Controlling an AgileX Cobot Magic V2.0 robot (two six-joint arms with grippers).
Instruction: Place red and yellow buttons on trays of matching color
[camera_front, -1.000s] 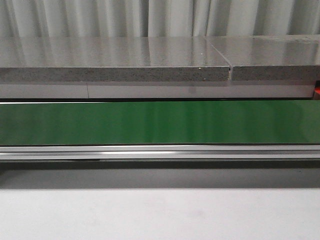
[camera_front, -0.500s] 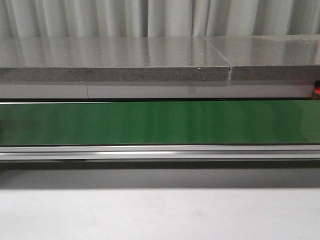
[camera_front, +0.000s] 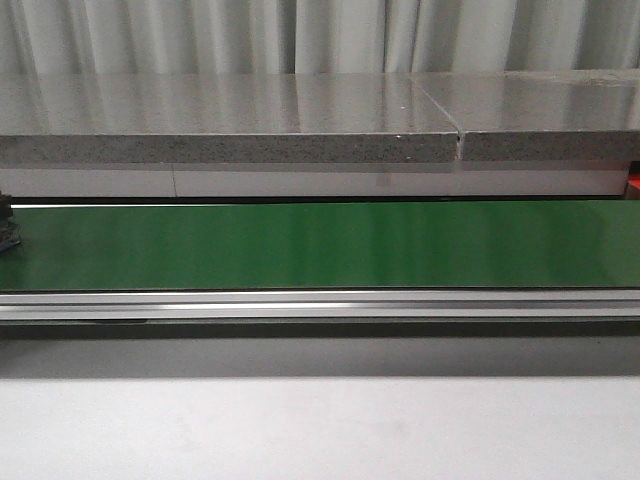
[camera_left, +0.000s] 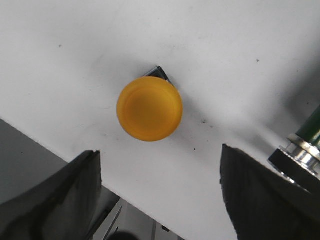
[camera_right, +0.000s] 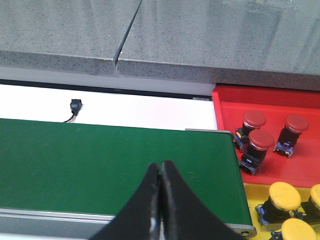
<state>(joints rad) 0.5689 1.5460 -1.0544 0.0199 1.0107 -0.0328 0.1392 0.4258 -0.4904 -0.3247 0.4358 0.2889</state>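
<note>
My left gripper (camera_left: 159, 192) hangs wide open over a yellow button (camera_left: 149, 108) standing on the white table (camera_left: 240, 45), its two fingers (camera_left: 55, 200) on either side of the button and not touching it. My right gripper (camera_right: 160, 192) is closed with nothing between its fingers, poised above the green belt (camera_right: 100, 165). Just beyond the belt's end lies the red tray (camera_right: 227, 107) with three red buttons (camera_right: 254, 120), and beside the red tray the yellow tray (camera_right: 250, 197) holds more yellow buttons (camera_right: 284, 196).
</note>
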